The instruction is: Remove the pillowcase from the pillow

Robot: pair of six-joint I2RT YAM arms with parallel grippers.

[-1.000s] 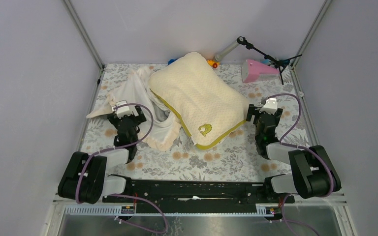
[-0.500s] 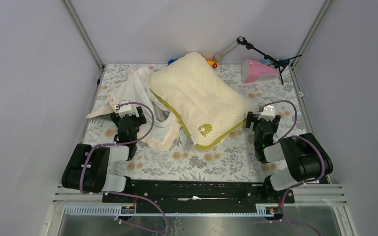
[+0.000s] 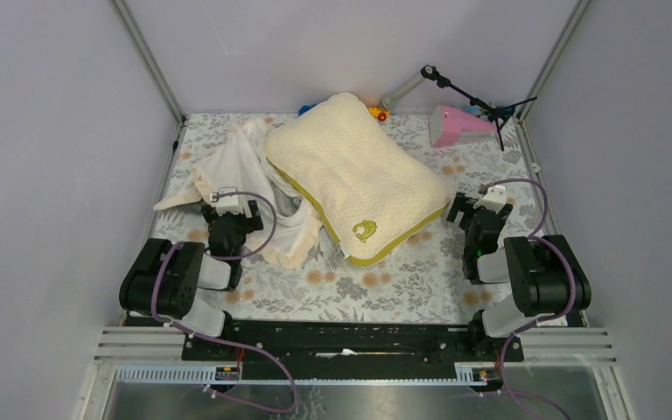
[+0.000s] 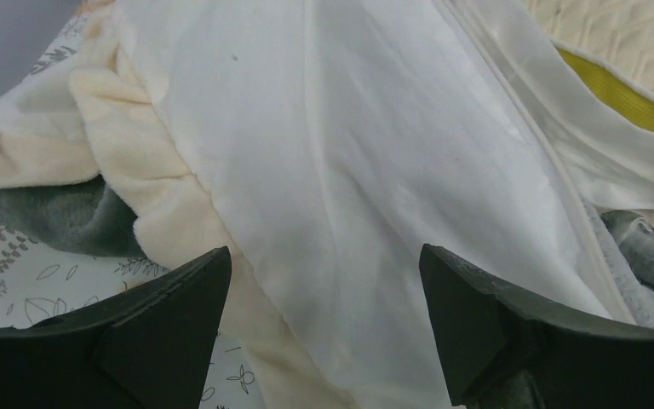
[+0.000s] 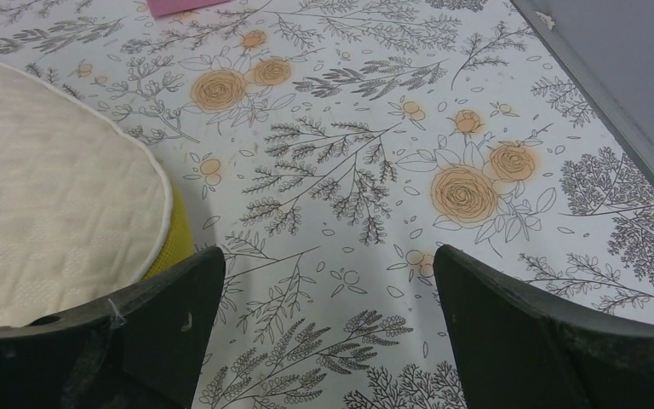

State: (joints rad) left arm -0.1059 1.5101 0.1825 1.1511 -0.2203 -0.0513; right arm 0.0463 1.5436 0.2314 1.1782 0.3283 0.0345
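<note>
The pillow [image 3: 354, 179], thick, pale yellow and quilted with a yellow-green side band, lies bare and askew mid-table. Its corner [image 5: 51, 213] shows in the right wrist view. The pillowcase [image 3: 245, 166], limp cream-white cloth with a ruffled border [image 4: 136, 145], lies crumpled against the pillow's left side. My left gripper [image 3: 227, 208] hovers open over the smooth cloth [image 4: 349, 170], and its jaws grip nothing [image 4: 324, 252]. My right gripper [image 3: 483, 210] is open over the floral table cover, just right of the pillow's near corner, with nothing between its fingers [image 5: 328, 252].
A pink object [image 3: 459, 125], a black stand [image 3: 472, 98], a grey tube [image 3: 402, 87] and small coloured toys [image 3: 376, 112] sit along the back edge. Grey walls with metal posts close in both sides. A grey fuzzy fold [image 4: 60, 217] shows under the ruffle.
Both arms have drawn back toward their bases. The right gripper moved right and nearer, away from the pillow's edge. The left jaws narrowed slightly. Pillow and pillowcase have not moved.
</note>
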